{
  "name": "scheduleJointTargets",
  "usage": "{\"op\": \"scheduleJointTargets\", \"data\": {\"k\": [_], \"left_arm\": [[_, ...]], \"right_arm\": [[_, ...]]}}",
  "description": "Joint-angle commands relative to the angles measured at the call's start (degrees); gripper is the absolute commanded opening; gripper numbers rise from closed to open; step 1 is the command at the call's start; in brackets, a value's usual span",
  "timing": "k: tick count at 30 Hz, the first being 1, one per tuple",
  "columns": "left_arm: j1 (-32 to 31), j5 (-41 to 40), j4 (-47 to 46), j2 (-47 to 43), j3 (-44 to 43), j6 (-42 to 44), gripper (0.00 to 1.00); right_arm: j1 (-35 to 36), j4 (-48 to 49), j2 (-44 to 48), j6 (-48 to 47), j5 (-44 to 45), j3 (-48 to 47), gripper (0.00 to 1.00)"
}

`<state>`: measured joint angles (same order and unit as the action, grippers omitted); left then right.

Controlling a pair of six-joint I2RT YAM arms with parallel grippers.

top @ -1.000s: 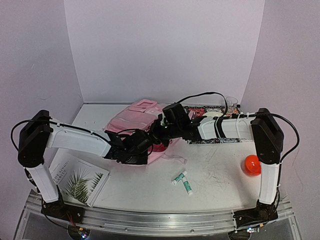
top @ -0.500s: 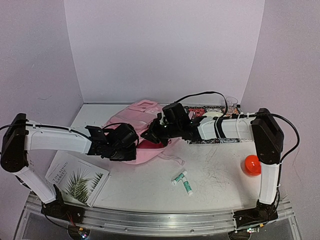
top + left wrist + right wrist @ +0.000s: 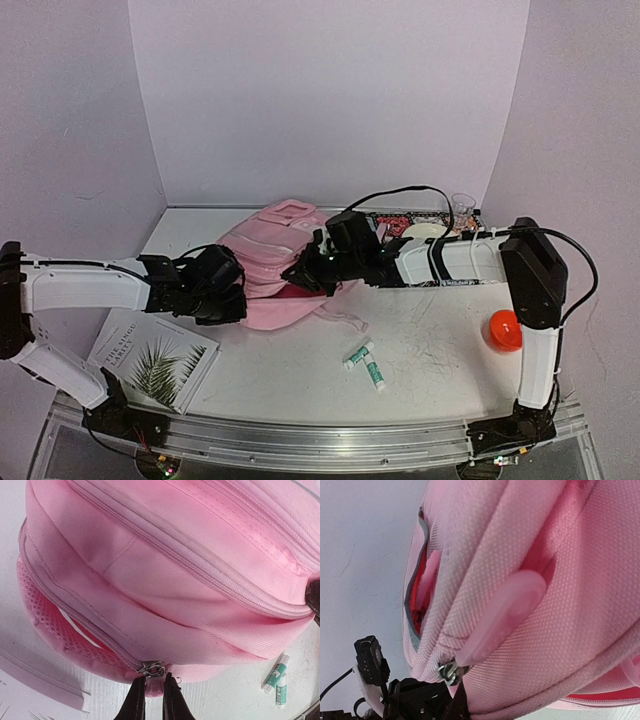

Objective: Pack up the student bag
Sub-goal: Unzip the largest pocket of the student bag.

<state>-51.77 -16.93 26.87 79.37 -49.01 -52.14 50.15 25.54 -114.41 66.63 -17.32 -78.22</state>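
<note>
Bag [image 3: 268, 262] mid-worktop, toward far edge. Soft, light, floppy; likely drags when pulled. Left end effector [image 3: 154, 681] pinched tight on zip tab [image 3: 154, 690]; right end effector [image 3: 457, 700] apparently clamped on slider [image 3: 448, 672]. Hold tabs, brace fabric.

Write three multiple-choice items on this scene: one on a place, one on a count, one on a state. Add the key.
1. Where is the orange ball?
A. on the student bag
B. between the arms' bases
C. on the table, by the right arm

2. How many green-and-white tubes lie near the bag?
A. one
B. two
C. four

3. The left gripper is:
A. shut on the bag's zip pull
B. wide open
C. holding a tube

Key:
1 C: the top view shows it beside the right arm's upright link.
2 B: two lie together in front of the bag.
3 A: the left wrist view shows both fingers pinching the pink pull.
</note>
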Motion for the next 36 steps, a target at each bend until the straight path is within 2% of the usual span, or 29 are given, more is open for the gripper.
{"op": "scheduleJointTargets", "data": {"k": [1,10,17,24,29,36], "left_arm": [[6.54,-5.96,7.65,-3.78,2.06,0.6,0.0],[17.91,-3.3,8.91,-5.48,1.86,6.58,0.0],[22.43,-3.71,8.0,-1.98,-1.33,11.43,0.0],[32.06,1.6,3.42,3.54,-5.21,18.57,0.0],[39.72,7.89,-0.47,9.57,-8.25,20.65,0.0],[42.53,14.62,-3.49,16.15,-12.73,24.41,0.0]], "right_arm": [[-2.11,3.55,6.11,-4.61,-1.2,-1.13,0.0],[-2.58,2.43,7.93,-7.2,-6.15,0.0,0.0],[-2.69,2.27,7.62,-8.29,-9.34,-1.34,0.0],[-2.62,1.3,7.38,-10.92,-15.7,-2.7,0.0],[-2.55,0.78,8.33,-12.03,-17.86,-1.94,0.0],[-2.54,-1.37,8.14,-14.55,-20.26,-2.3,0.0]]}}
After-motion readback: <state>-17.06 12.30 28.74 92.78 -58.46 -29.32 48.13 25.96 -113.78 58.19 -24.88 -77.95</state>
